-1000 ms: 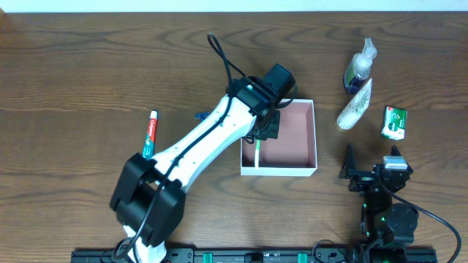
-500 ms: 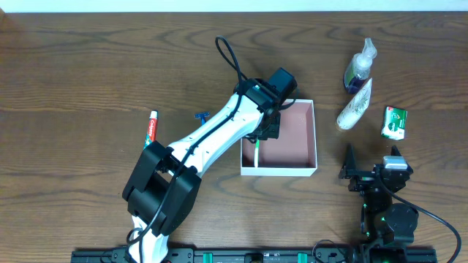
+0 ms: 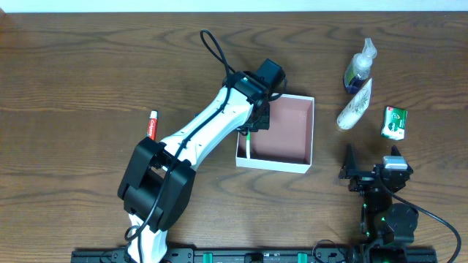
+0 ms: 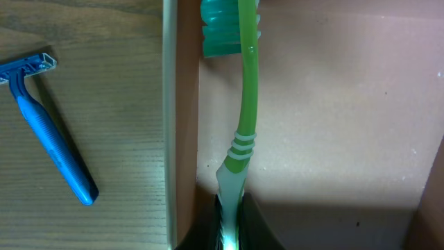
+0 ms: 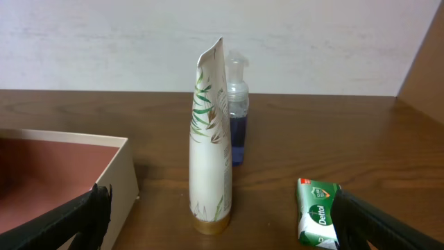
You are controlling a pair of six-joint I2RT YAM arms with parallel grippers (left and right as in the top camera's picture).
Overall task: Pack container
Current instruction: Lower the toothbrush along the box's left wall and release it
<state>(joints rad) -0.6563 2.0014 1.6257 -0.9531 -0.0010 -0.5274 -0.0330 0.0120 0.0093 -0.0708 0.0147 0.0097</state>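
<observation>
The left pincer is clenched on the light, stiff toothbrush inside the container, which is likely flimsy and best gripped at a wall. The right pincer, at lower right, is released.

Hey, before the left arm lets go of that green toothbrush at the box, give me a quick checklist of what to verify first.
1. Grip: left fingers shut on the toothbrush handle: ok.
2. Placement: toothbrush inside the container, along its left wall: ok.
3. Support: toothbrush resting on the container floor: cannot tell.
4. Clearance: razor lies on the table outside that wall, out of the way: ok.
5. Other arm: right fingers open and parked away from the container: ok.
</observation>
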